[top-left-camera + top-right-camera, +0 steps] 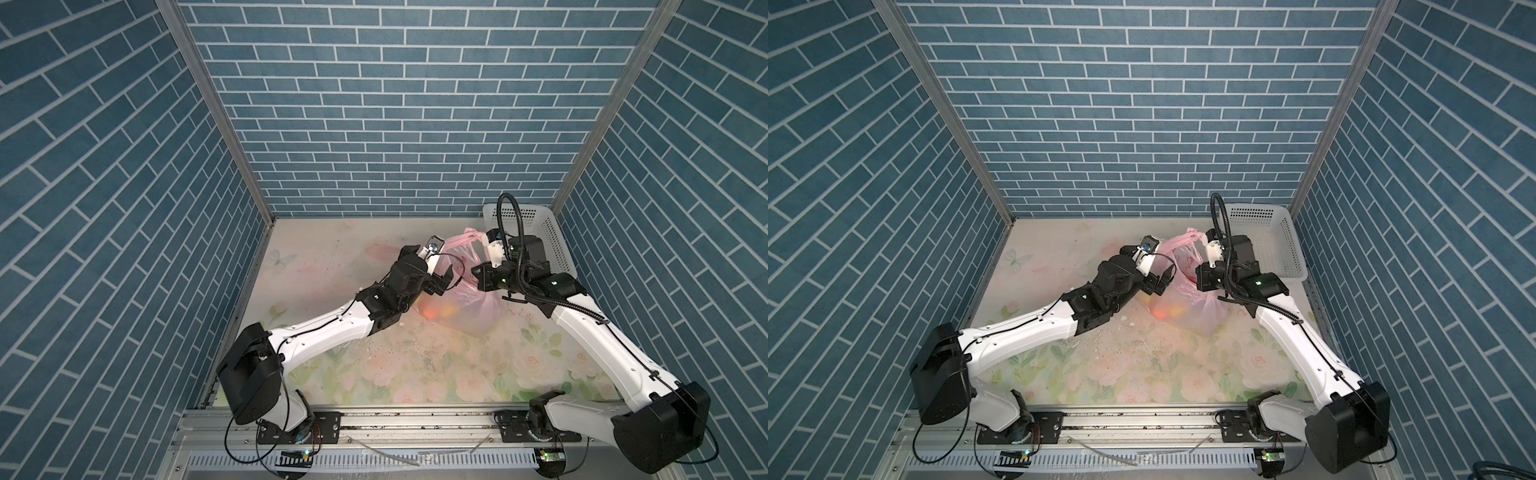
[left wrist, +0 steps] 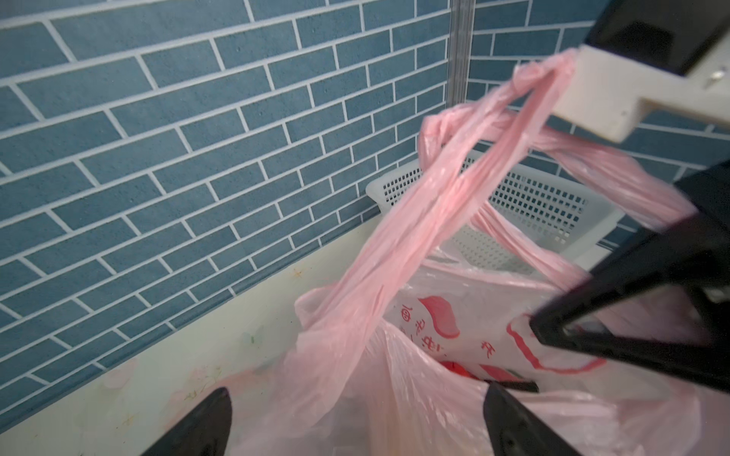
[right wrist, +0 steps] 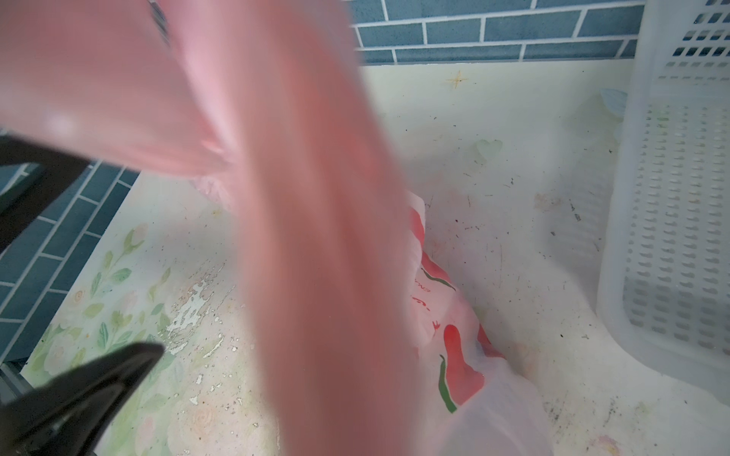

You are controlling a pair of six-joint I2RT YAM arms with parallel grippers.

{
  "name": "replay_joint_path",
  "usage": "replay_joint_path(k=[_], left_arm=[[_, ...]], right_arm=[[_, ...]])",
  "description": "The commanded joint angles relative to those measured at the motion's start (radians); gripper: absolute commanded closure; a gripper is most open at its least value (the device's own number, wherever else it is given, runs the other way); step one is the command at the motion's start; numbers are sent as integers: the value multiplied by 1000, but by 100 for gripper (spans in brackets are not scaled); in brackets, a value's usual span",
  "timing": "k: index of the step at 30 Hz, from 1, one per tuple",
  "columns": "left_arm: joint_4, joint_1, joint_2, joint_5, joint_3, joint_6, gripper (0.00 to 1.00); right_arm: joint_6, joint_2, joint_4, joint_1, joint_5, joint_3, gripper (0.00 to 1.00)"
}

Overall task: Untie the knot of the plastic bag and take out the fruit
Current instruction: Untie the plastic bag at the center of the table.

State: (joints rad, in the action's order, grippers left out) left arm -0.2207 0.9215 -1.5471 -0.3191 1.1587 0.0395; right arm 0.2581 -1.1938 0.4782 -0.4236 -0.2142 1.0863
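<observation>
The pale pink plastic bag (image 1: 473,307) (image 1: 1200,311) stands on the floral table, hung by its stretched handles. My right gripper (image 1: 486,237) (image 1: 1204,240) is shut on the top of a handle. A stretched handle loop sits right against its white camera mount. My left gripper (image 2: 357,414) (image 1: 441,283) is open at the bag's mouth, with loose film lying between its black fingertips. The fruit (image 1: 436,309) (image 1: 1167,311) glows orange and yellow through the film. In the right wrist view blurred pink film hides the jaws.
A white perforated basket (image 1: 552,245) (image 1: 1275,249) (image 2: 533,201) (image 3: 671,237) stands at the back right corner, just behind the right arm. Blue brick walls close in on three sides. The table's print is scuffed and flaked in front of the bag.
</observation>
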Motion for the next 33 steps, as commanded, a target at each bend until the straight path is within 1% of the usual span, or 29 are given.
replay_joint_path(k=[1,5,8,9,12,14,16,20,23,27,31,33], left_arm=[[-31,4,-50,-70,62,-20,0],[16,5,-141,-101,166,0,0],[47,5,-208,-174,235,16,0],[44,4,-224,-214,244,22,0],[57,-19,-252,-285,269,43,0],[99,-49,-243,-303,269,28,0],[117,-81,-197,-291,226,10,0],[118,-132,-67,-226,96,6,0],[171,-176,7,-210,37,-12,0],[210,-245,96,-128,-36,-60,0],[241,-261,156,-86,-88,-63,0],[242,-274,178,-21,-119,-61,0]], right_arm=[[29,26,-39,-9,-10,-39,100],[31,26,-53,-18,-13,-48,100],[29,29,-55,-23,-10,-46,100],[29,32,-56,-24,-8,-47,100],[26,43,-52,-26,2,-49,100],[22,50,-42,-25,9,-50,100],[15,59,-30,-26,21,-54,100],[14,76,-18,-25,36,-68,100],[16,83,-19,-26,38,-84,100],[21,85,-16,-25,39,-92,100],[18,81,-12,-26,50,-87,100],[16,80,-16,-26,44,-82,100]])
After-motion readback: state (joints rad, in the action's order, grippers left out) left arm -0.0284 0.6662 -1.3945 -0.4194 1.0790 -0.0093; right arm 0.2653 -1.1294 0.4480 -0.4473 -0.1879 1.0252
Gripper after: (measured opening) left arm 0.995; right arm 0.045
